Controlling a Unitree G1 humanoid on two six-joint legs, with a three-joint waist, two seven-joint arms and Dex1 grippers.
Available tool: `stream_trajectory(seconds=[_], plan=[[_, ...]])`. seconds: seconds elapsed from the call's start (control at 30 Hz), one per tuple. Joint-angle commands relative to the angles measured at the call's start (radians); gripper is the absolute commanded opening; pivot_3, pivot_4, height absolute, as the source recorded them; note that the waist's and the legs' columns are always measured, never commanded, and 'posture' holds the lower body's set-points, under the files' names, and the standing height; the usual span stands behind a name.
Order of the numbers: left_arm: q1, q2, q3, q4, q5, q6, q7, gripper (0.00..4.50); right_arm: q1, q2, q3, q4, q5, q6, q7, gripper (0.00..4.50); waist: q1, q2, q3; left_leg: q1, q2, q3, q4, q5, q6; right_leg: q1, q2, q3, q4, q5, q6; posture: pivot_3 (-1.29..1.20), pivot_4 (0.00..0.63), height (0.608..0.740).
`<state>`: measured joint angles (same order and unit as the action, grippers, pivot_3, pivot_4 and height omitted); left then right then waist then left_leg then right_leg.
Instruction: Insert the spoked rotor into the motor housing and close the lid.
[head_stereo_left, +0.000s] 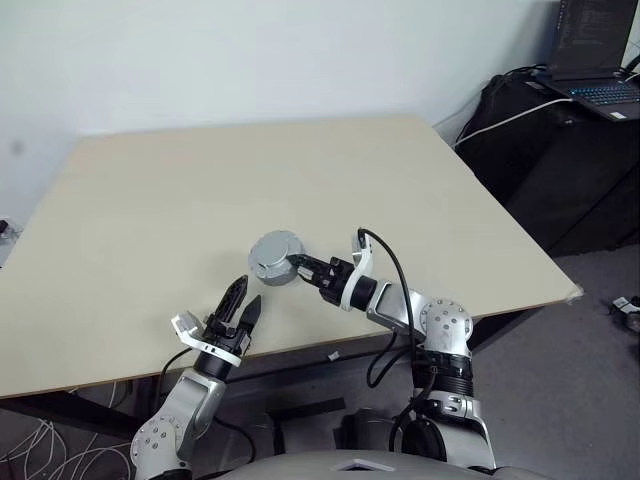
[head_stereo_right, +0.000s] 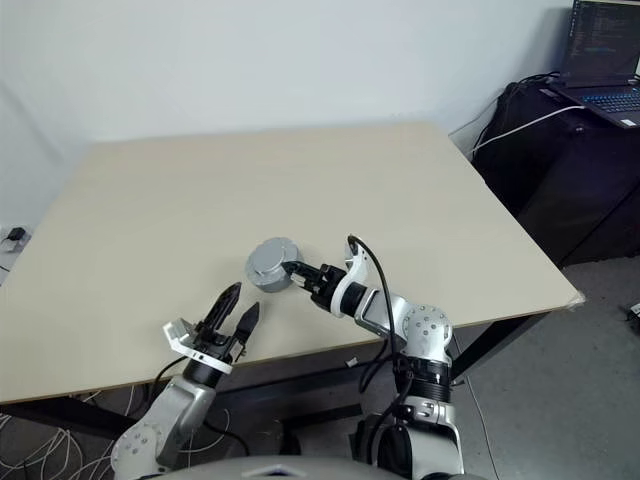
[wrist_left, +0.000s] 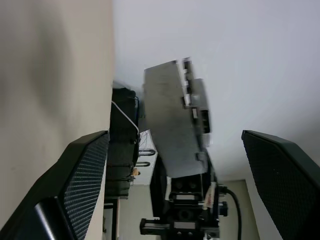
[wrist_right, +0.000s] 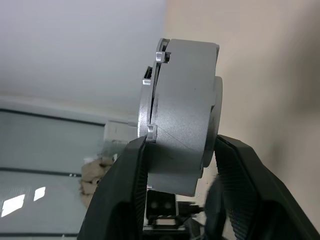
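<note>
The right gripper (head_stereo_left: 297, 267) holds a closed grey round assembly (head_stereo_left: 276, 258) well above the counter (head_stereo_left: 150, 210), near its front edge. In the right wrist view the jaws pinch the assembly across its thickness, one finger on each flat face. The silver-grey lid (wrist_right: 154, 107) sits flush against the housing (wrist_right: 187, 115) body, with small tabs along the seam.

The left gripper (head_stereo_left: 242, 304) hovers left of the assembly and nearer the front edge, well apart from it. Its jaws are spread wide and carry nothing.

Status, as a judgement:
- Rotor: not visible loose anywhere on the counter. It is probably already inside the housing, though the closed case hides this.
- Copper windings: covered, which fits a seated lid.
- Lid: appears in place on the housing. Whether it is fully latched cannot be told.

Remaining work: likely little. The assembly may need a final press or twist to lock the lid, then placing on the counter. The left gripper is positioned to assist if a second contact is required
</note>
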<state>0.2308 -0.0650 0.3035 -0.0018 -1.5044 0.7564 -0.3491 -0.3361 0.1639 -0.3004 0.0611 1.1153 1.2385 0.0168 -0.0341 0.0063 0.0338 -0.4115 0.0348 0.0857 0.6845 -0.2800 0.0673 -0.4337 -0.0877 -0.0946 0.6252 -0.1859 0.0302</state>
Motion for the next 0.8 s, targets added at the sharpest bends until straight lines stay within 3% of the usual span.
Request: stream_trajectory(seconds=[0.03,0.8], plan=[[-0.010,-0.064,-0.017,-0.012,-0.011,-0.009,-0.032,4.47,0.093,0.119,0.071,-0.071,0.062,0.011,0.011,1.75,-0.001,0.000,0.000,0.000,0.000,0.000,0.000,0.000,0.000,0.000,0.000,0.000,0.000,0.000,0.000,0.00,0.000,0.740],[-0.054,-0.049,-0.041,0.033,0.043,-0.053,-0.085,4.47,0.114,0.134,0.085,-0.055,0.106,0.104,-0.027,1.75,-0.001,0.000,0.000,0.000,0.000,0.000,0.001,0.000,0.000,0.001,0.000,0.000,0.000,0.000,0.000,0.00,0.000,0.740]])
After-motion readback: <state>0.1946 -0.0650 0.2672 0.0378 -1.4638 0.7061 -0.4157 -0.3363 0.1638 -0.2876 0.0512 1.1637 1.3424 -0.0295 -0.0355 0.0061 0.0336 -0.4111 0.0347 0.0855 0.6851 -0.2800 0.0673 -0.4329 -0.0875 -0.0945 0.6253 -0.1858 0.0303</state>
